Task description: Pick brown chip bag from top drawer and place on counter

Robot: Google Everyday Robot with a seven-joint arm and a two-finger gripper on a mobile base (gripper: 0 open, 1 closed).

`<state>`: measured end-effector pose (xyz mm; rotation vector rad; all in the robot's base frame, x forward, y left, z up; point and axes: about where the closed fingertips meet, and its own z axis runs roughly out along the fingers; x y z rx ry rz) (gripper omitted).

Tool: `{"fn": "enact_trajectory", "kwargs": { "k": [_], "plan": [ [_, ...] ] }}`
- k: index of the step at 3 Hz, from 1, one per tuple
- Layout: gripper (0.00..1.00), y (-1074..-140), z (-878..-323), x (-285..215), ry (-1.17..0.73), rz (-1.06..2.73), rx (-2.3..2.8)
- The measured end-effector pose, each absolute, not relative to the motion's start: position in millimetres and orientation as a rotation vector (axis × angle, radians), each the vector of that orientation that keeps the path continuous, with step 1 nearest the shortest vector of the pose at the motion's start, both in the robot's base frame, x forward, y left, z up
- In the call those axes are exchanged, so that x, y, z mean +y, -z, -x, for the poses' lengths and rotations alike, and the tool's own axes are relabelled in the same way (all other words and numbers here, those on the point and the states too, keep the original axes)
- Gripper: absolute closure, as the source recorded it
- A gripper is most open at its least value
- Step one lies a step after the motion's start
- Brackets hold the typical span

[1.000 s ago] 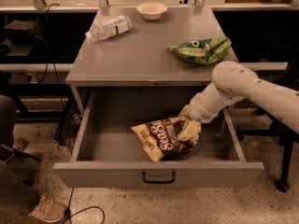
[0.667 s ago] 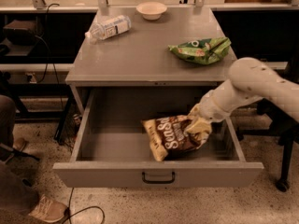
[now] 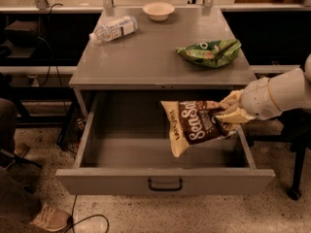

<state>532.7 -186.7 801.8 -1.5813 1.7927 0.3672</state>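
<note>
The brown chip bag [image 3: 194,124] with white lettering and pale yellow ends hangs in the air above the open top drawer [image 3: 165,178], over its right half. My gripper [image 3: 228,109] is shut on the bag's right end and comes in from the right on a white arm. The bag tilts, its left end hanging lowest, just clear of the drawer floor. The grey counter [image 3: 146,57] lies behind and above the bag. The drawer's floor shows bare beneath the bag.
On the counter lie a green chip bag [image 3: 210,52] at the right, a plastic water bottle [image 3: 112,29] at the back left and a white bowl [image 3: 159,10] at the back. A person's leg and shoe [image 3: 43,216] are at the lower left.
My gripper has lifted the brown chip bag off the drawer floor and up to the right. The bag now hangs in the air instead of lying in the drawer.
</note>
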Motion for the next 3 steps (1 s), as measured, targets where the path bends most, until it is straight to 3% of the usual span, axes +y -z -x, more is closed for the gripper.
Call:
{"fn": "enact_trajectory", "kwargs": {
  "k": [3],
  "plan": [
    [1.0,-869,-532,-183,-0.346,1.563,1.699]
  ]
}}
